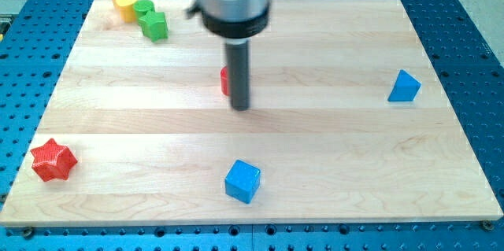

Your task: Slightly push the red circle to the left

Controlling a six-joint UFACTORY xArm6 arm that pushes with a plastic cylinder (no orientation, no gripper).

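- While most blocks sit near the rims of the wooden board (331, 38), its middle lies open: bare wood stretches from the red circle (224, 80) towards the view's left, all the way to the board's left edge.
- Along the view's top left, a yellow block (121, 0), a green round block (143, 9) and a green block (155, 26) crowd together near the top edge.
- At the lower left, a red star (52, 160) sits close to the left edge; a blue cube (242, 181) lies near the bottom edge at centre; a blue block (404, 86) rests well off to the view's right.
- My tip (240, 108) is a plain rod with nothing to open or close; it holds nothing and stands just right of the red circle, right against it or nearly so; actual contact cannot be told.
- Only a thin red sliver of the circle shows, near the centre of the board; the rod hides the rest, so its round shape cannot be confirmed.
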